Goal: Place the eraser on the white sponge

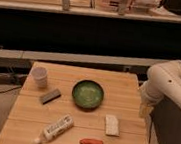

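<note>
Currently, a slatted wooden table (pixel 127 89) fills the middle of the scene, viewed from its near side and from above. Six items lie on it, none touching another.

Far left: a white cup (pixel 39 76), upright. Just near-right of the cup is the eraser (pixel 50 95), a dark grey flat block. It lies flat at a slant, its right end turned toward the far side.

Centre: a green bowl (pixel 87 94), round, with a dark rim and a paler green inside. What it holds cannot be made out.

Right of centre, nearer than the bowl: the white sponge (pixel 112 125), an off-white pad lying flat, its long side running near to far, its top uncovered. Eraser and sponge are well apart, with the bowl roughly between them.

Near left: a white printed tube (pixel 55 129) lies on a diagonal, cap end toward the near-left corner. Near centre: an orange-red elongated object (pixel 91 143) lies left to right, near-left of the sponge.

A white robot arm (pixel 169 80) enters from the right edge and bends beside the table's right side. The gripper (pixel 145 109) hangs at its end by the table's right edge, about level with the bowl and far-right of the sponge, well away from the eraser. Whether it is wide or narrow cannot be told.
</note>
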